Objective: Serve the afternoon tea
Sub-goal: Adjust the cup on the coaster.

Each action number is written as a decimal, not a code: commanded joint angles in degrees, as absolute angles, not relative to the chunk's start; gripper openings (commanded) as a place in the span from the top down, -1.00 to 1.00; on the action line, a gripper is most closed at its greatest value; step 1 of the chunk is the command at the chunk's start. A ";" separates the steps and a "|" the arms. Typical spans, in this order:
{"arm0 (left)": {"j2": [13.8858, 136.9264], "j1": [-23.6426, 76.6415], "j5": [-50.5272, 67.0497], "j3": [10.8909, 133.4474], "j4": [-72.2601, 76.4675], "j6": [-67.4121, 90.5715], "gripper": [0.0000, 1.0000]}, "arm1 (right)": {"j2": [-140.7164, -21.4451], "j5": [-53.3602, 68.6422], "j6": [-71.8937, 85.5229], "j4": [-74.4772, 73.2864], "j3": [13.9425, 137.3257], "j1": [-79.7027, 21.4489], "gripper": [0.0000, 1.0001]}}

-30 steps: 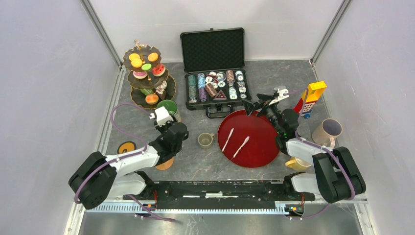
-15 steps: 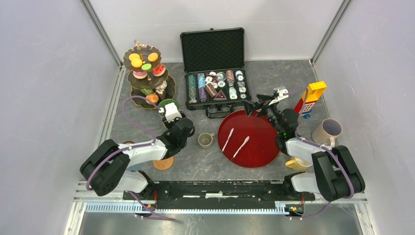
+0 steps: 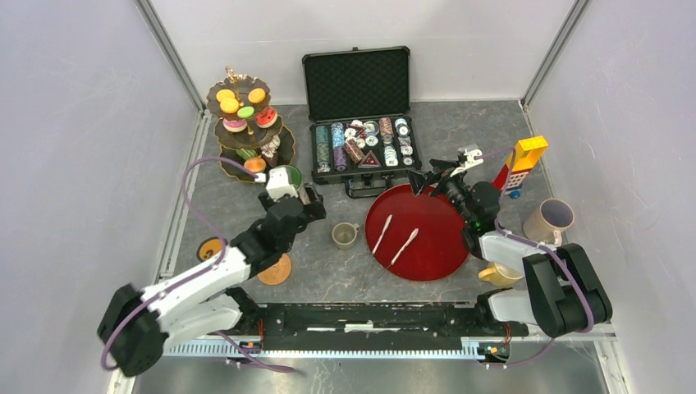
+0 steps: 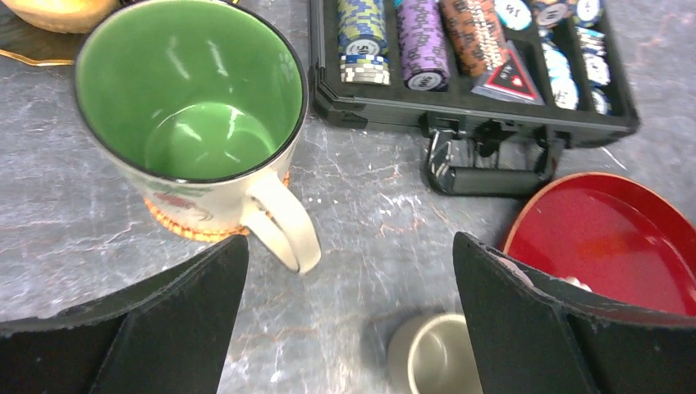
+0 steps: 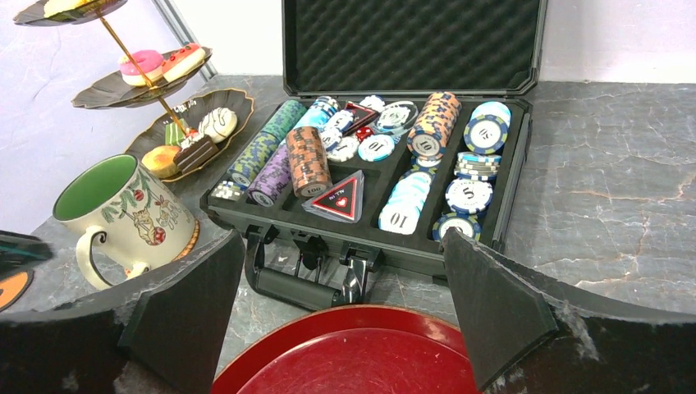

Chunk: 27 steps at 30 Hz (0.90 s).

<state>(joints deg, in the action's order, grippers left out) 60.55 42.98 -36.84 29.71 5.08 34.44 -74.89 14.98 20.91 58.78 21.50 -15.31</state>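
Left tool (image 4: 349, 246), right tool (image 5: 343, 238) gape empty; green mug (image 4: 189, 107) (apparently clear) near stand (image 5: 235, 102) edge.

Small cup (image 4: 432, 358) half off-frame (bottom edge)

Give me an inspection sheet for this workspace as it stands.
Surface: grey marbled tabletop, crowded.
Job's things: green-lined mug upright on a coaster, beside the three-tier stand; sweets on the stand; small cup left of the red tray.
Clutter: open poker chip case; block tower at right.
Grippers: left gripper open, facing the mug's handle, holding nothing; right gripper open over the tray's far edge, empty.
Cables: purple cable loops left of the mug.
Surroundings: plain grey walls.
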 commanded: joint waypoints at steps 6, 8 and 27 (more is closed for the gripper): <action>35.21 42.89 -29.80 29.62 -35.16 50.17 -0.64 | -74.92 15.44 21.14 59.50 22.59 -15.11 -0.96; 31.85 42.89 -28.56 27.36 -38.74 54.99 -0.37 | -74.80 15.37 21.16 59.28 22.60 -15.07 -0.96; 50.61 42.71 -36.38 27.39 -50.31 77.54 0.87 | -73.07 13.38 19.42 56.69 22.45 -15.04 -0.96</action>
